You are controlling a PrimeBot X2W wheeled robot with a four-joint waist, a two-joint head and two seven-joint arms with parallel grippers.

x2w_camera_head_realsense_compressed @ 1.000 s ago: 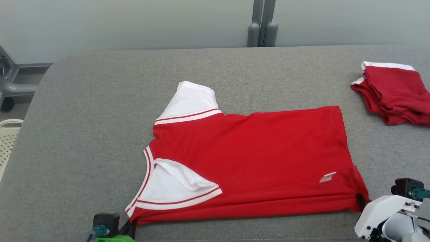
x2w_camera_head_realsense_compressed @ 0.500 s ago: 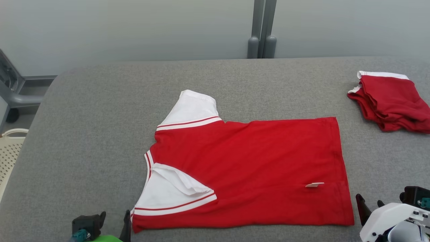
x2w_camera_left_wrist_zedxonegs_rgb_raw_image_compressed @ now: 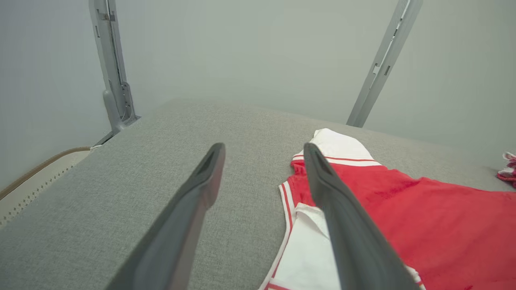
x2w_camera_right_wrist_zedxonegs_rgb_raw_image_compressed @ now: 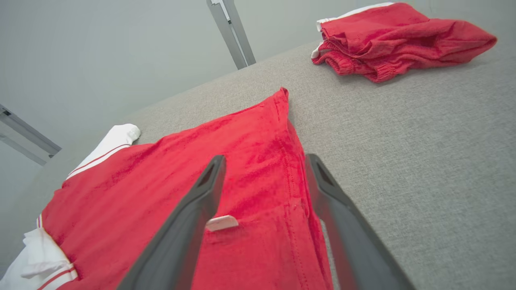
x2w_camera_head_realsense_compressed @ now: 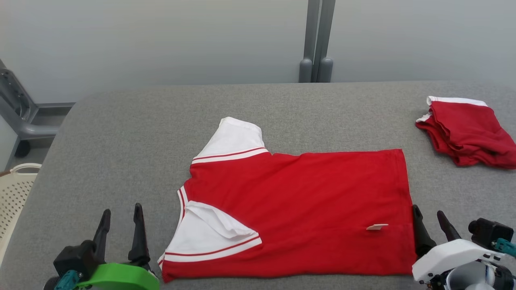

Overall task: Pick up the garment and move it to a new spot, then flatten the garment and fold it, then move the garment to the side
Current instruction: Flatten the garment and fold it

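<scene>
- Your left gripper [x2w_camera_head_realsense_compressed: 122,208]: jaws apart, empty, at 9 o'clock of the garment [x2w_camera_head_realsense_compressed: 298,209].
- Your right gripper [x2w_camera_head_realsense_compressed: 427,210]: jaws apart, empty, at its 3 o'clock.

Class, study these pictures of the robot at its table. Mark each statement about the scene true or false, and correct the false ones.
1. The red shirt lies spread out on the grey table. True.
2. Both grippers are clamped on cloth. False: the left gripper and the right gripper stand open, holding nothing.
3. A second red garment lies toward the table's far right. True.
4. The shirt's sleeves are blue. False: the sleeves are white with red stripes.
</scene>
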